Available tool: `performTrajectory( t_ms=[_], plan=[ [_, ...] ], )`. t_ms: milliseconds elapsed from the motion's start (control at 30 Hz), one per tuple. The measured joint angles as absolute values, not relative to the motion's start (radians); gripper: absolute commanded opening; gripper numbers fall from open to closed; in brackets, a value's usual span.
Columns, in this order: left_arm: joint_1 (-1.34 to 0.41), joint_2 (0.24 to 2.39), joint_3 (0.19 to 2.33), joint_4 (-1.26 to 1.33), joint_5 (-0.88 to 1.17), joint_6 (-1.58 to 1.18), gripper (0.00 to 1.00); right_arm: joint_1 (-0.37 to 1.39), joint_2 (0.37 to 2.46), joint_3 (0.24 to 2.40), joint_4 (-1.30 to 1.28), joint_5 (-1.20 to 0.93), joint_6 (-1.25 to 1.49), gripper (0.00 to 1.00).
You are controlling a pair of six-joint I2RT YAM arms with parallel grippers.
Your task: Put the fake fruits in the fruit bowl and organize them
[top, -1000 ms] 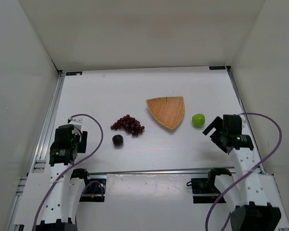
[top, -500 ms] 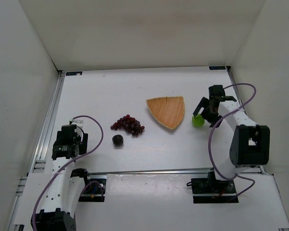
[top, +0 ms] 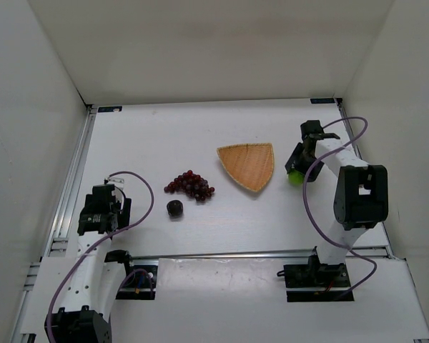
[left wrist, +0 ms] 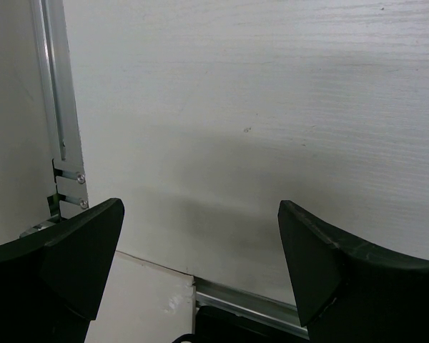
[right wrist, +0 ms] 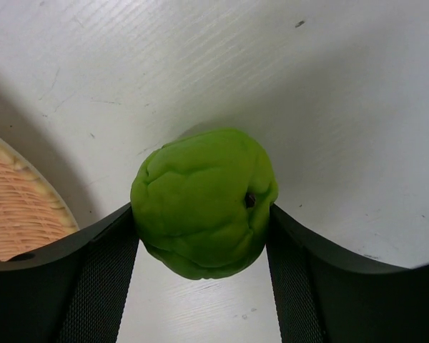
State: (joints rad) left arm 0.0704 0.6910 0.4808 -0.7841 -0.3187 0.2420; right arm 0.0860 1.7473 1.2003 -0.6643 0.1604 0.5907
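The green round fruit (top: 294,179) (right wrist: 204,204) lies on the white table just right of the fruit bowl, a tan woven basket (top: 247,166) whose edge shows at the left of the right wrist view (right wrist: 14,207). My right gripper (top: 298,170) (right wrist: 200,214) reaches down onto the fruit, and both fingers press its sides. The dark red grape bunch (top: 191,185) and a small blackish round fruit (top: 174,208) rest left of the basket. My left gripper (top: 101,209) (left wrist: 200,214) hovers open over bare table at the near left, holding nothing.
White walls enclose the table on three sides. A metal rail (top: 75,179) (left wrist: 53,107) runs along the left edge beside my left gripper. A crossbar (top: 229,254) spans the near edge in front of the arm bases.
My right arm swung out from the near right to the green fruit, came down over it, and its fingers closed against it. The left arm shifted slightly.
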Motion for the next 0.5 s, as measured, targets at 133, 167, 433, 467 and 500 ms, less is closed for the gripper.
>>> performTrajectory(
  t_ms=[133,167,433,467,500],
  plan=[
    [0.07,0.696,0.481,-0.785,-0.319,0.242,1.0,0.186,1.736,1.292,-0.691,0.26,0.571,0.28],
    [0.07,0.698,0.481,-0.785,-0.319,0.242,1.0,0.23,1.733,1.325,-0.689,0.284,0.566,0.3],
    [0.07,0.699,0.481,-0.784,-0.319,0.242,1.0,0.463,1.897,1.658,-0.693,0.306,0.534,0.59],
    [0.07,0.698,0.481,-0.784,-0.319,0.242,1.0,0.469,1.938,1.687,-0.698,0.305,0.529,0.74],
    [0.07,0.698,0.481,-0.785,-0.319,0.242,1.0,0.476,1.971,1.703,-0.703,0.303,0.524,0.82]
  ],
)
